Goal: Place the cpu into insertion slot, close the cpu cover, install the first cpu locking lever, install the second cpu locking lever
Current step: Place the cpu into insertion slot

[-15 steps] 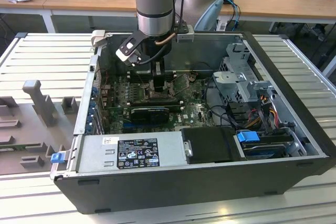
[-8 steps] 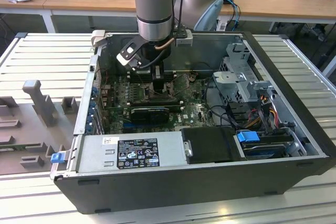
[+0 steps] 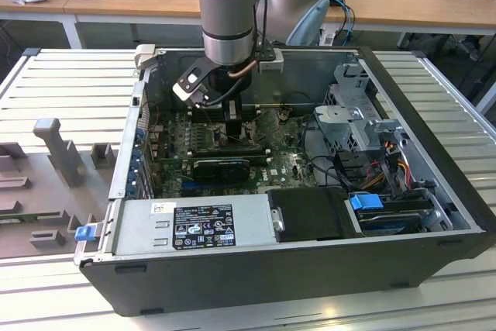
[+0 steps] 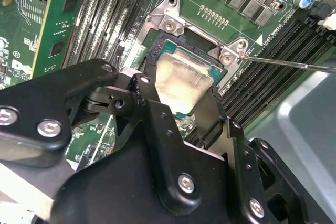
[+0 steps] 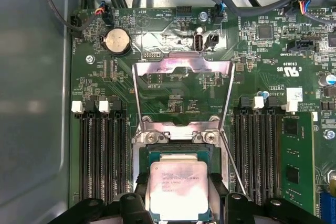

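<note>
Gripper (image 5: 180, 183) clamped on the cpu (image 5: 178, 199), one finger per side edge, chip low over the insertion slot (image 5: 176, 136). cpu cover (image 5: 181, 65) flipped up.

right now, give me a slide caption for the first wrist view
tool grips the chip at the socket, cover standing open

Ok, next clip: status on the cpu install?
Copy: gripper shut on the cpu, at the insertion slot. Seated or not, cannot tell. The cpu cover open, flipped back off the slot. No obstruction visible around it.
</note>
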`<action>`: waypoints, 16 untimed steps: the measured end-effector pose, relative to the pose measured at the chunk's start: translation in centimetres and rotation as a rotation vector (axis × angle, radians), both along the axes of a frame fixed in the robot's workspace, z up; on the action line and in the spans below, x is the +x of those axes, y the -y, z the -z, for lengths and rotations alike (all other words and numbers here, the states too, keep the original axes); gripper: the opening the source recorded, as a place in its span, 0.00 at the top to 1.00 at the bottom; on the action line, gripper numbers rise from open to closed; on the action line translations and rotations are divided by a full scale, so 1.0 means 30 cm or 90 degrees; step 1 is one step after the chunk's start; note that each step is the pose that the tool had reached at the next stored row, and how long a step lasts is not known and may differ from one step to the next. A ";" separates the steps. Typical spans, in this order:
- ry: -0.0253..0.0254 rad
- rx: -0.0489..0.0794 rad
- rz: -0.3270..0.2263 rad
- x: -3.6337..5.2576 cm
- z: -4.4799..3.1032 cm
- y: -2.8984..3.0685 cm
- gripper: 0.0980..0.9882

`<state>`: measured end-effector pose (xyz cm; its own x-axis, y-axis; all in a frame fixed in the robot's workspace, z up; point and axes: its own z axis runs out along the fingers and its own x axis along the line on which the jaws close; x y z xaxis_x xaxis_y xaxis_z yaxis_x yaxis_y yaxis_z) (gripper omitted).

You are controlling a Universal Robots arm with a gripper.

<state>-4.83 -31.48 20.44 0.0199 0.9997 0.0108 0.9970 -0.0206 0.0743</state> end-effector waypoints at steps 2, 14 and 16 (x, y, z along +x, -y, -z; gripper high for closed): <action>0.0000 -0.001 0.000 0.002 0.003 0.000 0.52; 0.0001 -0.001 0.000 0.003 0.012 0.000 0.50; 0.0000 -0.001 0.000 0.003 0.006 0.000 0.43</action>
